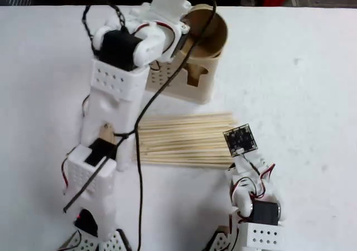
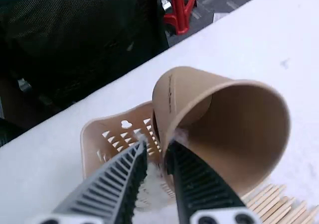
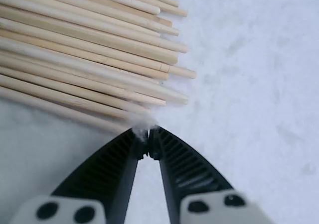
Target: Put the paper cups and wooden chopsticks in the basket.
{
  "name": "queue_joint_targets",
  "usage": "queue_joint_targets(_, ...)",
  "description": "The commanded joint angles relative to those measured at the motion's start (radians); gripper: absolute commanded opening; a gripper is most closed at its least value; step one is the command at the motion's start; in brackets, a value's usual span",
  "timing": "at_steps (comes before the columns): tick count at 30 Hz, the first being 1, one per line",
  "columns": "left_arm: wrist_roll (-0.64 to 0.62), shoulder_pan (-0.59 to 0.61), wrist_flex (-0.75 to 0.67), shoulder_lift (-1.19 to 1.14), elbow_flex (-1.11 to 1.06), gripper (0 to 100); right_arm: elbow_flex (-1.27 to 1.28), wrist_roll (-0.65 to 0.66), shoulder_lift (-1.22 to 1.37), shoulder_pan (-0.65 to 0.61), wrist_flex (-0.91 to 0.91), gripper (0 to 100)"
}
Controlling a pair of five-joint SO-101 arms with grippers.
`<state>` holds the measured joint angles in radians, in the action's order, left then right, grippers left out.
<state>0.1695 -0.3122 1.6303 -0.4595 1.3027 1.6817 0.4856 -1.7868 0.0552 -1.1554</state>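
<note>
The left gripper (image 2: 157, 150) is clenched on the rim of a tilted paper cup (image 2: 224, 129), held over the basket (image 1: 187, 81). Just beside the basket, wooden chopsticks (image 1: 184, 139) lie piled on the table (image 1: 301, 95). The right gripper (image 3: 147, 134) is closed empty at the pile's edge.

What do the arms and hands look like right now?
The left arm and right arm are white perforated shells with black motors and red, white and black wires. The left hand and right hand are black, ribbed wedges on white bases.
</note>
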Motion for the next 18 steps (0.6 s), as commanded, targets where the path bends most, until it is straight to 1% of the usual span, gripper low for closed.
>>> queue_joint_targets(1, -0.006, 0.008, 0.002, 0.096, 0.025, 9, 0.009, 0.012, -0.002, -0.010, 0.015, 2.1)
queue_joint_targets(7, -0.005, 0.007, -0.029, 0.039, 0.025, 10, 0.009, 0.012, -0.002, -0.010, 0.015, 2.1)
queue_joint_targets(12, -0.005, 0.015, -0.137, -0.041, 0.032, 10, 0.009, 0.012, -0.002, -0.010, 0.015, 2.1)
queue_joint_targets(18, -0.005, 0.015, -0.279, -0.053, 0.023, 10, 0.009, 0.012, -0.002, -0.010, 0.015, 2.1)
